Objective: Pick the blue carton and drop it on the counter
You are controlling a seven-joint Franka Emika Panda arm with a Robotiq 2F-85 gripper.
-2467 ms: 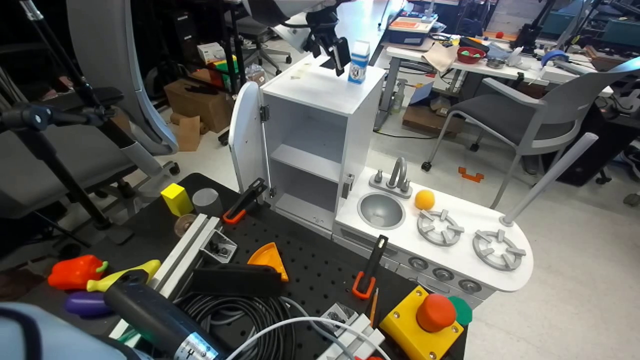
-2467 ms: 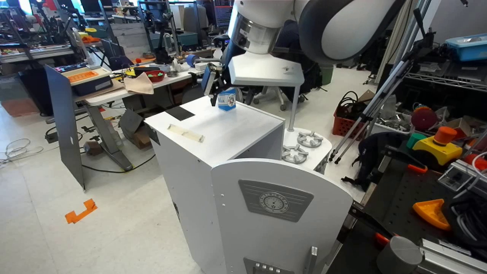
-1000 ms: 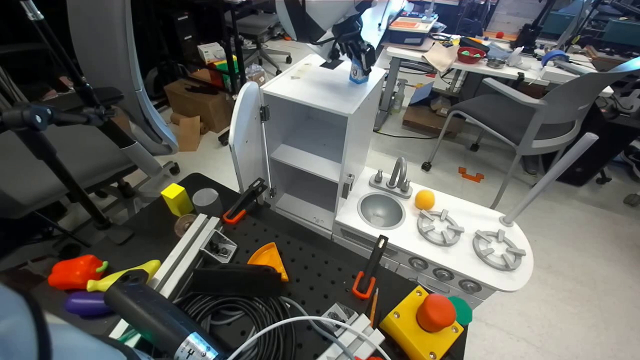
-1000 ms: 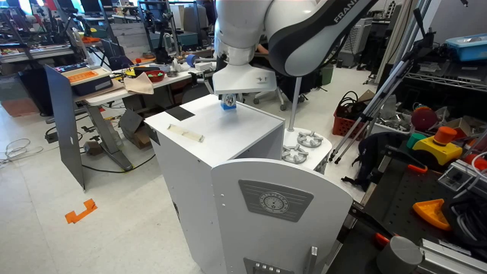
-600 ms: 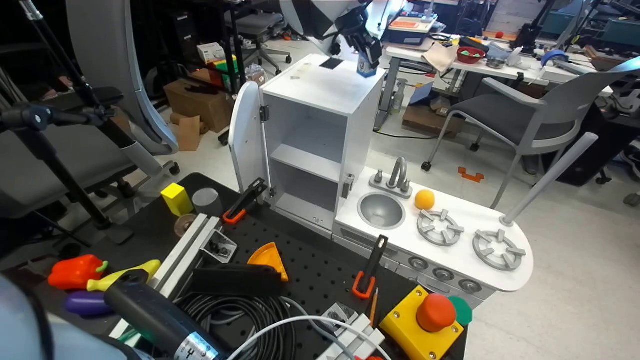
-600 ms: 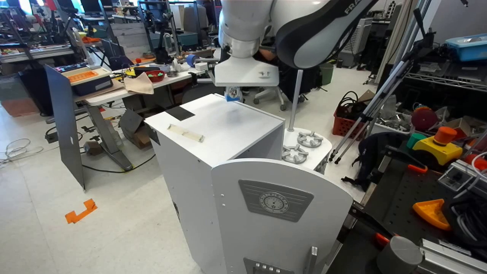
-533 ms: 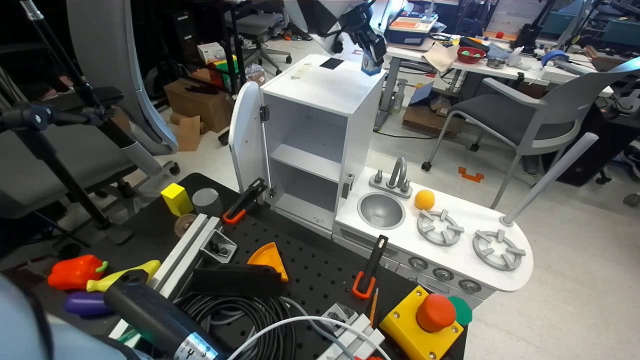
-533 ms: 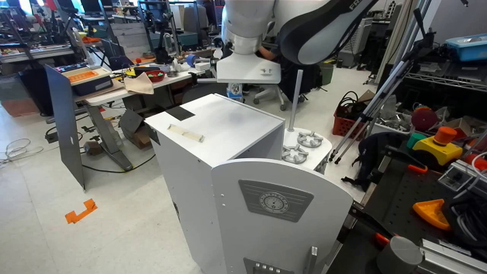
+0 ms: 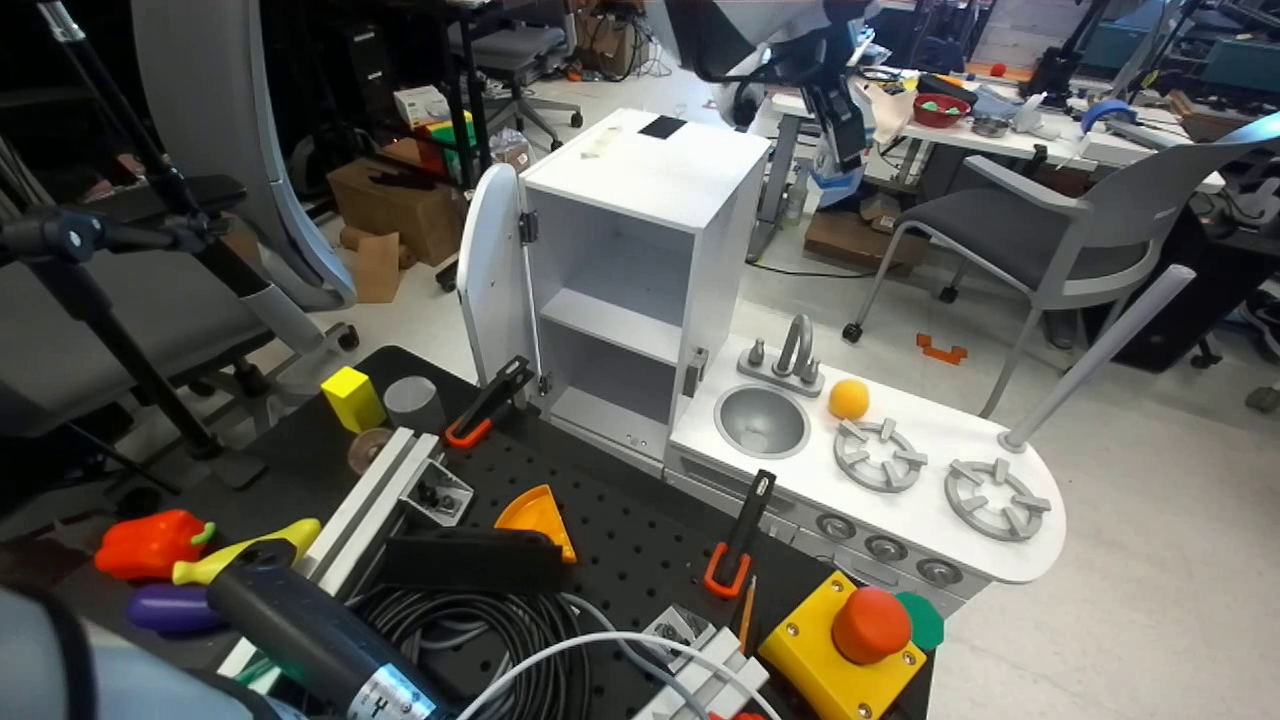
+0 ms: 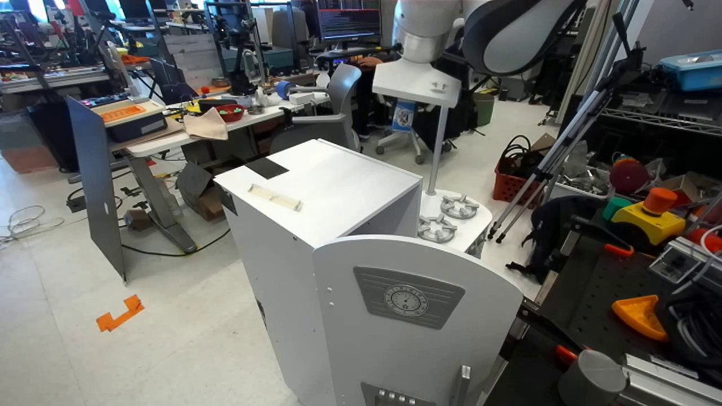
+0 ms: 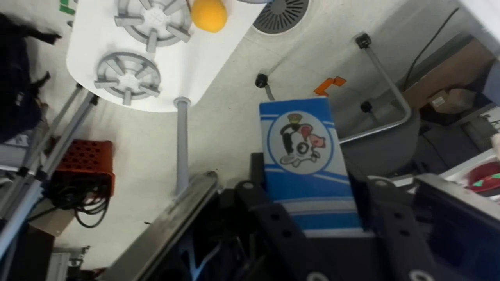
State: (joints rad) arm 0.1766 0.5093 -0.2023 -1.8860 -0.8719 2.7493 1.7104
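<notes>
The hand is gripping the blue carton, its fingers pressing against opposite sides of the box, at nine and about three o'clock of it in the wrist view. The carton is hanging in the air, apart from the counter, and its broad face is showing a cartoon cow to the wrist camera. In that view the counter is lying at ten o'clock from the carton, with pale floor showing between them, and a red basket is resting at nine o'clock. In an exterior view the carton is hovering at twelve o'clock from the counter, its blue lower part peeking out beneath the hand, while the tall white cabinet is standing at eight o'clock from the carton, its door hanging open. In an exterior view the carton is showing just below the white end of the arm, between one and two o'clock from the cabinet's roof. On the counter, a faucet is rising at one o'clock from the sink bowl, an orange ball is resting between two and three o'clock from that bowl, and a silver burner is lying just beside the ball, at five o'clock. Another burner is sitting farther along, toward four o'clock, and a grey pole is standing near the counter's rounded end.
</notes>
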